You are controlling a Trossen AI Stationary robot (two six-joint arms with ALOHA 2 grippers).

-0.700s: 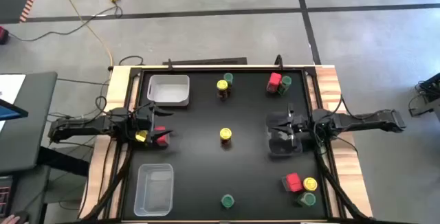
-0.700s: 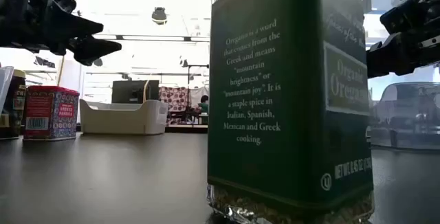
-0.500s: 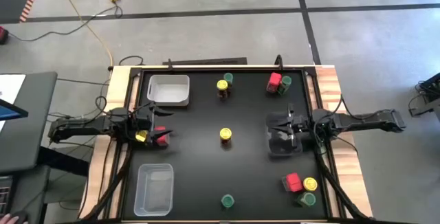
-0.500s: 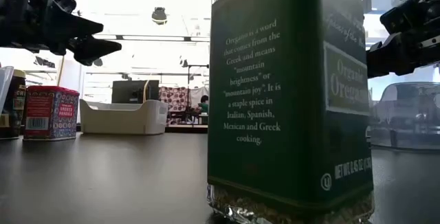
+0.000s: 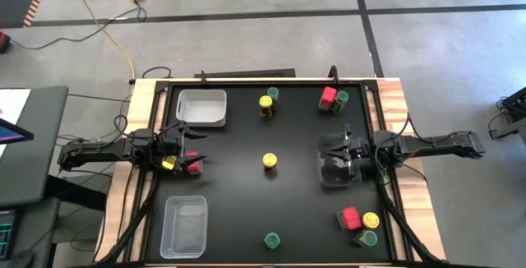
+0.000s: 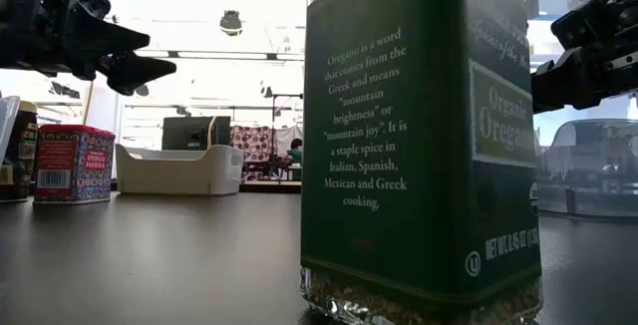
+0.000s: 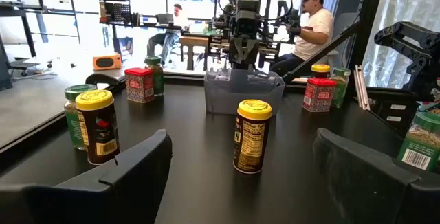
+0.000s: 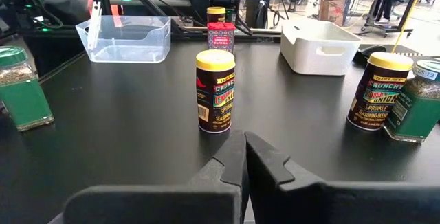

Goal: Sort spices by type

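Left gripper (image 5: 182, 147) hovering fingers apart; right gripper (image 5: 331, 158) pinched together, probably empty; should spread before approaching central yellow-lidded jar (image 5: 269, 162).

The high view looks straight down on the table (image 5: 271, 128). The low view sits at table height, close behind a green jar (image 6: 424, 136). The 2 wrist views face each other across the table, both showing the central yellow-lidded jar (image 7: 251, 136).
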